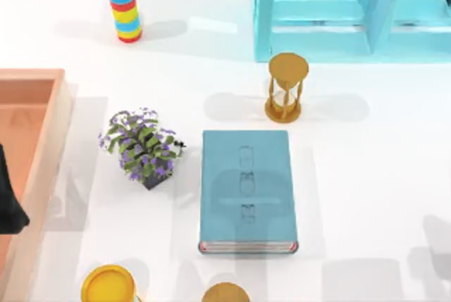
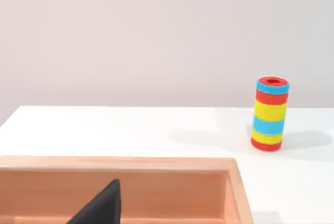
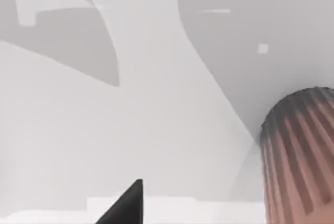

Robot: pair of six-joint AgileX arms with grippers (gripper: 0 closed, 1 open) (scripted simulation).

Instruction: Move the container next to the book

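- The book (image 1: 246, 191) is lying flat mid-counter, with bare white counter (image 1: 366, 175) opening to its right.
- The container (image 3: 305, 153) is sitting close beside the right tool; I cannot tell either tool's grip.

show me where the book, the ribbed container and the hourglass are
book (image 1: 246, 189): top view, middle of its teal cover.
container (image 3: 302, 151): right wrist view, its ribbed brownish-pink side wall.
hourglass (image 1: 287, 70): top view, its round golden top plate.
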